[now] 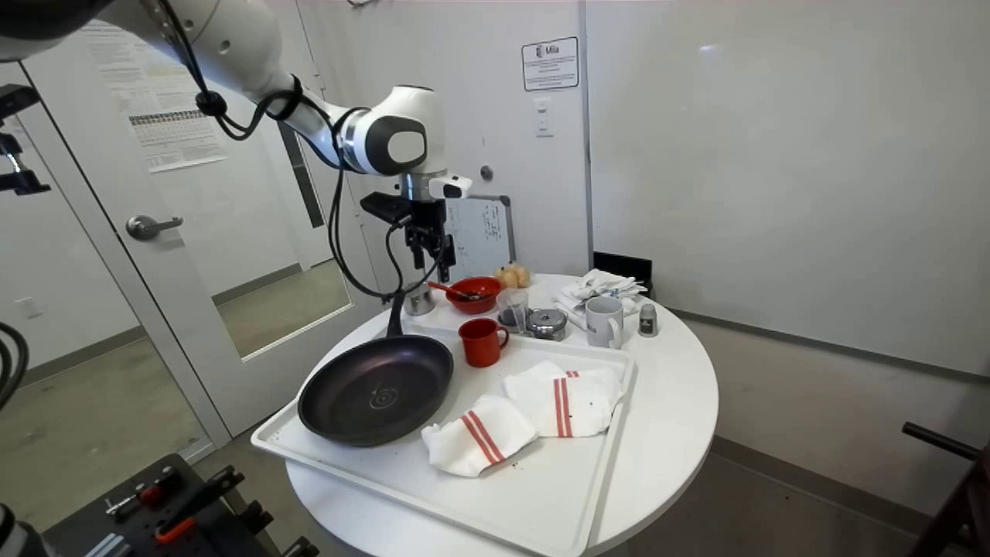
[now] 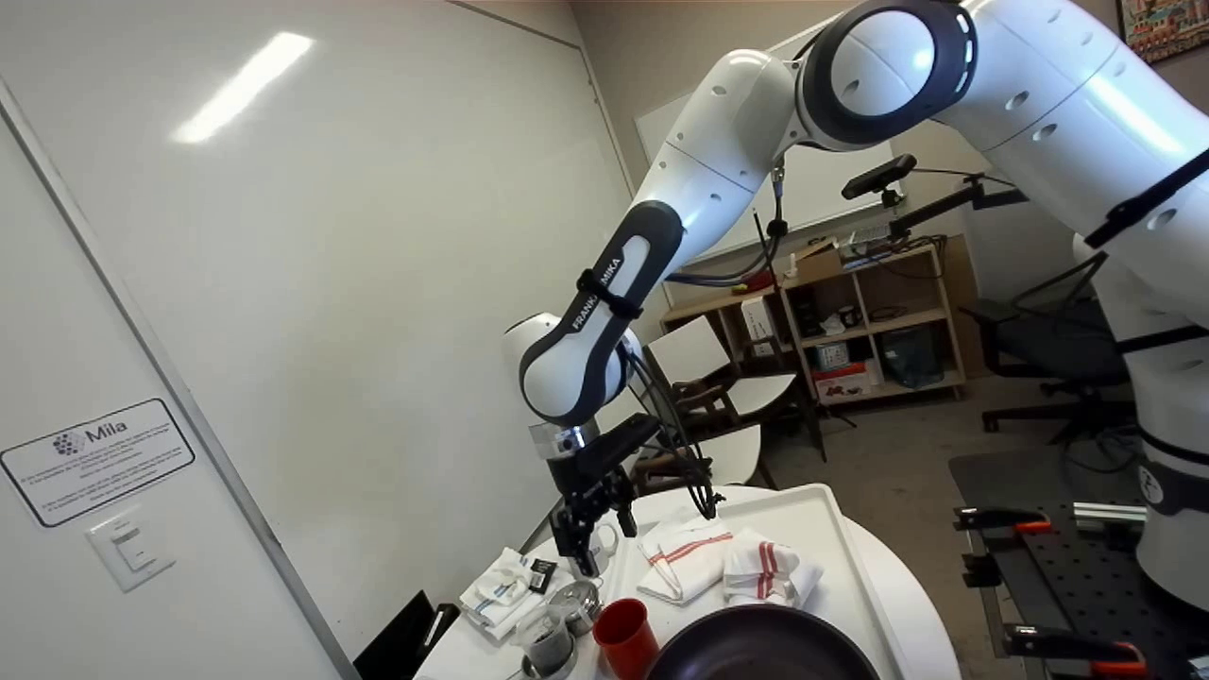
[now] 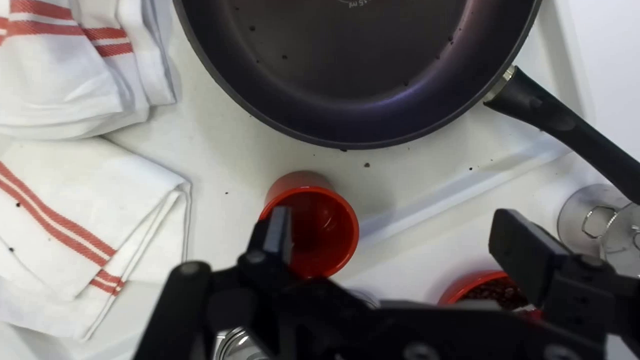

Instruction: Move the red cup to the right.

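In an exterior view we saw the round white bench (image 1: 673, 402) carrying a pale tray (image 1: 541, 491), and on the tray lay the black frying pan (image 1: 377, 391), its handle (image 1: 395, 317) pointing to 12 o'clock. Two folded cloths (image 1: 568, 402) with red stripes lay at about 3 and 4 o'clock from the pan. The tool (image 3: 392, 235) hung above the bench in both exterior views; the wrist view showed its fingers (image 3: 517, 245) spread wide, gripping nothing. One finger (image 3: 279, 235) hid part of the red cup (image 3: 320, 225) there, so we judged the tool not lined up for a grasp. The cup stood upright on the tray, just beside the pan at 2 o'clock from it, with the tool higher up at 11 o'clock from the cup.

We could not confirm any of the move as done: nothing marked where the cup should end up, and we could not tell whose right was meant. With the tool unladen and apart from the cup, we judged the carry not yet begun, though a cup already released would have looked much the same. On our reading, lining up, lowering, gripping, lifting, shifting the cup rightwards and letting go all remained.
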